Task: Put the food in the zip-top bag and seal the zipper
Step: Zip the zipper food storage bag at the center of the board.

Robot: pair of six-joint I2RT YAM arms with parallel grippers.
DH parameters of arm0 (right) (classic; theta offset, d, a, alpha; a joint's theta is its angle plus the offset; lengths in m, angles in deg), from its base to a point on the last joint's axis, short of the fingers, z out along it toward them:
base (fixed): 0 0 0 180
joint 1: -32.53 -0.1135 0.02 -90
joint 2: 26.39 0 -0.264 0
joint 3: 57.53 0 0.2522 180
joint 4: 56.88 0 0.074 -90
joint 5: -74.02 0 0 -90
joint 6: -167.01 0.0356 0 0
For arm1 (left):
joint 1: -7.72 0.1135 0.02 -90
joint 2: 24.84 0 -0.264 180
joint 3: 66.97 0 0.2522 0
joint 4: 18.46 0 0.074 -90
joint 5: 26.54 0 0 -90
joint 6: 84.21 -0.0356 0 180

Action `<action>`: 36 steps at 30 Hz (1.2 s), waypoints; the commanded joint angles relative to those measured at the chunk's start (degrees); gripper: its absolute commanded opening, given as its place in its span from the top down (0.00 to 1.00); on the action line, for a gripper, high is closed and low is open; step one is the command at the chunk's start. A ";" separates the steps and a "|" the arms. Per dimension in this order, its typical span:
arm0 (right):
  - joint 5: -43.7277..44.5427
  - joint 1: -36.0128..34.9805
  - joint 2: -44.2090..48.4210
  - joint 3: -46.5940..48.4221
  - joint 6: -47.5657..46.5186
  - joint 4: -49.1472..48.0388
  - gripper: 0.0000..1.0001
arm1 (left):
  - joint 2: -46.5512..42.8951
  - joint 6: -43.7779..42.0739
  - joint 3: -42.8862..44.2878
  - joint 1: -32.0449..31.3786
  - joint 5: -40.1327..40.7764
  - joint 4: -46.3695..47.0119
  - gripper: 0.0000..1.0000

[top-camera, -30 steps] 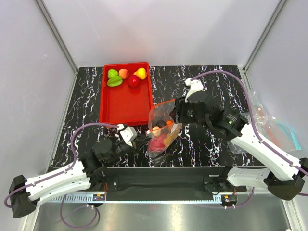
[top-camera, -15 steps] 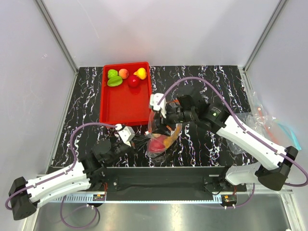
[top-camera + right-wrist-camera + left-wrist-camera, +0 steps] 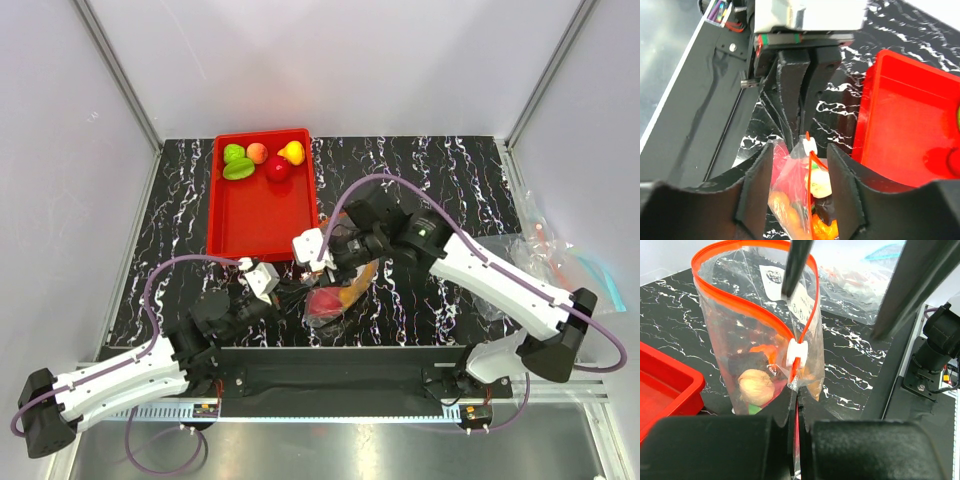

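Note:
The zip-top bag (image 3: 335, 292) stands near the table's front, holding magenta, orange, beige and dark purple food (image 3: 756, 385). Its mouth gapes, with the orange-red zipper (image 3: 747, 297) looped open and a white slider (image 3: 797, 353) at the near end. My left gripper (image 3: 795, 402) is shut on the zipper's end just below the slider; it also shows in the top view (image 3: 290, 295). My right gripper (image 3: 800, 185) is open, with its fingers (image 3: 758, 192) on either side of the bag top and the slider (image 3: 809, 146) between them. More food (image 3: 262, 160) lies in the red tray.
The shallow red tray (image 3: 260, 220) sits at the back left, just beyond the bag. A heap of other clear bags (image 3: 555, 265), one tinted blue, lies at the table's right edge. The black rail (image 3: 340, 360) runs along the near edge.
My right arm has swung left and nearer, from the bag's right side to over its top, so its open fingers now straddle the slider. The left gripper has kept its hold.

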 commanded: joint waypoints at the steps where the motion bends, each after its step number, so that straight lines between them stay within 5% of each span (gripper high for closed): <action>1: 1.25 -0.87 -1.50 2.33 -4.39 1.24 0.48 | -0.67 -0.11 0.34 0.19 -0.81 2.20 1.00; 17: 2.65 -1.13 -4.15 2.51 -6.33 1.67 0.53 | -1.20 -0.37 0.60 0.19 -2.22 1.23 1.00; 26: 1.69 -1.13 -6.17 5.23 -7.12 5.45 0.89 | -1.47 -0.37 0.95 0.19 -1.87 0.35 1.00; 28: 1.42 -1.13 -6.78 6.55 -7.91 7.55 1.00 | -1.82 -0.20 0.87 0.19 -1.78 0.00 0.82; 30: 1.07 -1.22 -7.22 8.21 -7.91 8.79 1.00 | -2.60 -0.20 0.17 0.19 -1.78 0.78 0.60; 36: 0.19 -1.22 -6.88 10.42 -8.00 11.26 1.00 | -4.10 -2.04 0.51 0.10 -3.27 1.15 0.43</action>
